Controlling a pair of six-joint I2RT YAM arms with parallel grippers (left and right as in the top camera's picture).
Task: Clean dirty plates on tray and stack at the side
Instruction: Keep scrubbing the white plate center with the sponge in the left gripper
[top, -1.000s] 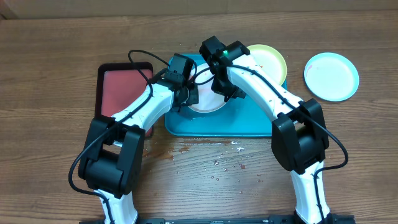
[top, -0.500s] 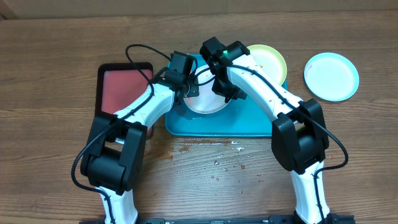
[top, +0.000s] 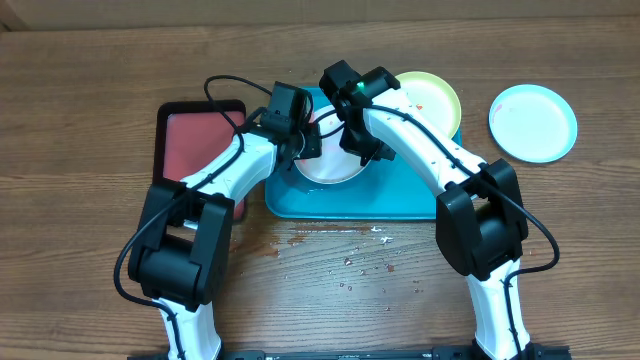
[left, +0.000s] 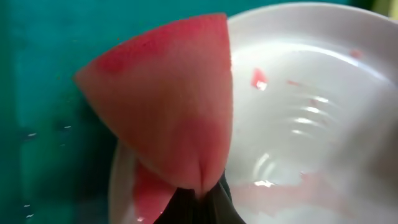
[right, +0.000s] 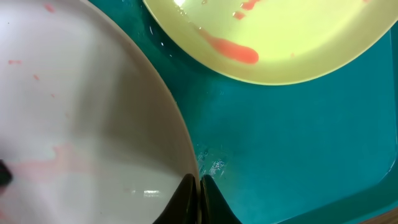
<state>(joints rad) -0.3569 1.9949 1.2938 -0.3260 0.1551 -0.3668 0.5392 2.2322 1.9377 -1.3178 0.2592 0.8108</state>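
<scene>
The white plate (top: 332, 165) lies on the teal tray (top: 400, 195), with red smears on it in the left wrist view (left: 311, 124). My left gripper (top: 303, 143) is shut on a pink sponge (left: 168, 118) that rests over the plate's left rim. My right gripper (top: 362, 148) is shut on the white plate's rim (right: 186, 155). The yellow-green plate (top: 435, 97) with red sauce (right: 233, 50) lies at the tray's far right corner. The light blue plate (top: 533, 122) sits on the table to the right of the tray.
A smaller black-rimmed red tray (top: 195, 140) lies left of the teal tray. Water drops and red specks (top: 345, 250) dot the wooden table in front of the tray. The left arm's cable (top: 225, 95) loops above the red tray.
My left gripper with the sponge has moved slightly up and to the right across the white plate. The right arm has barely moved.
</scene>
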